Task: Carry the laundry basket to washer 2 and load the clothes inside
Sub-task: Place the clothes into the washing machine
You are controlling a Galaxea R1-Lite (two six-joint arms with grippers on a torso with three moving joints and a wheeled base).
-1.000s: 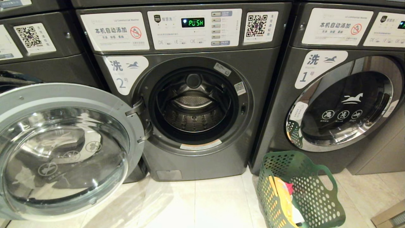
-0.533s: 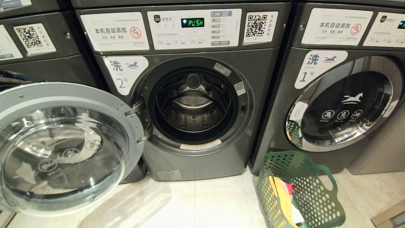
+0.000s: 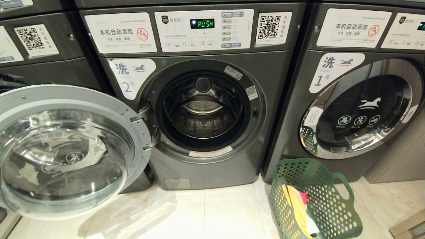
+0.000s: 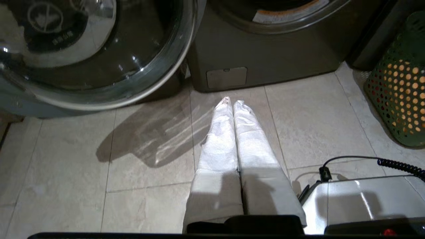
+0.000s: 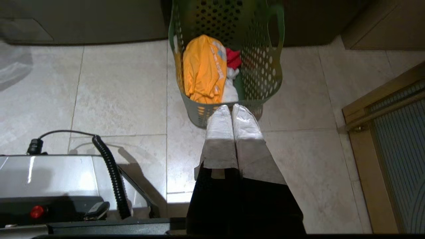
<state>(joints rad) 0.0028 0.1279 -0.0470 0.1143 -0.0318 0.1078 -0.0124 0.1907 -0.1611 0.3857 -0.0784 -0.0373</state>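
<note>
Clothes are piled loosely in the basket: a yellow-orange garment on top, a red one and a white one beside it. All are judged soft, light and floppy; they will drape and may snag on the rim. A pinch on a raised fold of the yellow-orange piece looks the best hold.

The basket is judged stiff, light plastic, perforated all over. It stands on the floor at near right, in front of washer 1, just right of washer 2. The oval side handle is the obvious hold if it must be shifted.

Washer 2's door is swung open to the left; the drum shows nothing inside. Loading is judged not yet begun.

The right gripper is shut and empty, hanging just near of the basket's near rim. The left gripper is shut and empty, above bare floor near washer 2's base.
</note>
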